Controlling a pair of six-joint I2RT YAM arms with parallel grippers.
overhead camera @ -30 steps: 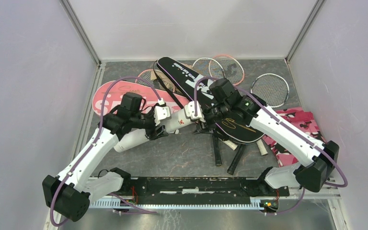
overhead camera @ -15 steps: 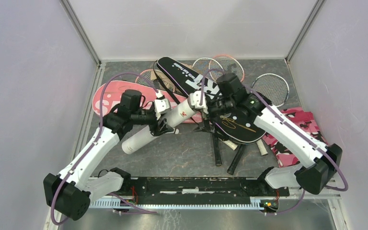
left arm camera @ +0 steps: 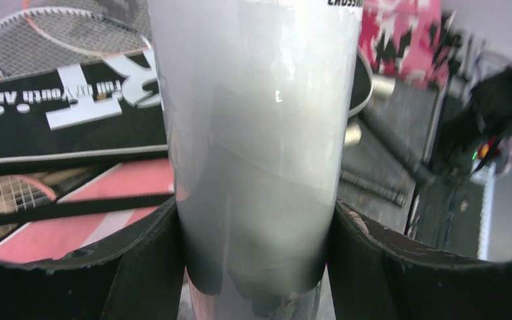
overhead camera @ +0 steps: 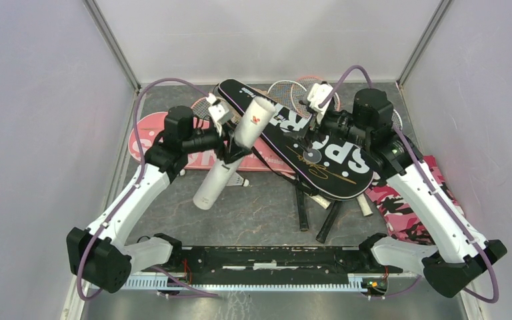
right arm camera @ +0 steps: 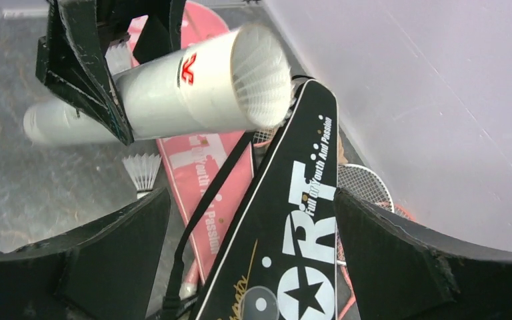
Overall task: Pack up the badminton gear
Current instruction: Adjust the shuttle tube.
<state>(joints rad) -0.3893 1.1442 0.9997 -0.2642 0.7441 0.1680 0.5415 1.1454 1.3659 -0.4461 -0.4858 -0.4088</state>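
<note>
My left gripper [overhead camera: 233,138] is shut on the long white tube [overhead camera: 230,157] near its middle, and the tube fills the gap between the jaws [left arm camera: 257,220]. The tube is lifted and tilted, its open end up toward the back, with white feathers showing inside it [right arm camera: 261,77]. My right gripper [overhead camera: 312,110] hangs open and empty above the black "SPORT" cover [overhead camera: 327,157], apart from the tube. The pink cover [overhead camera: 150,137] lies under the tube. One loose shuttlecock [overhead camera: 240,181] rests on the table beside the tube's lower end.
Several rackets lie at the back, their heads [overhead camera: 287,90] partly under the black cover and their handles [overhead camera: 301,210] sticking out toward the front. A pink camouflage cloth [overhead camera: 407,207] lies at the right under my right arm. Walls close in on three sides.
My left arm has lifted the tube and swung its open end up toward the back. My right gripper has opened and drawn away from the tube's end to the back right.
</note>
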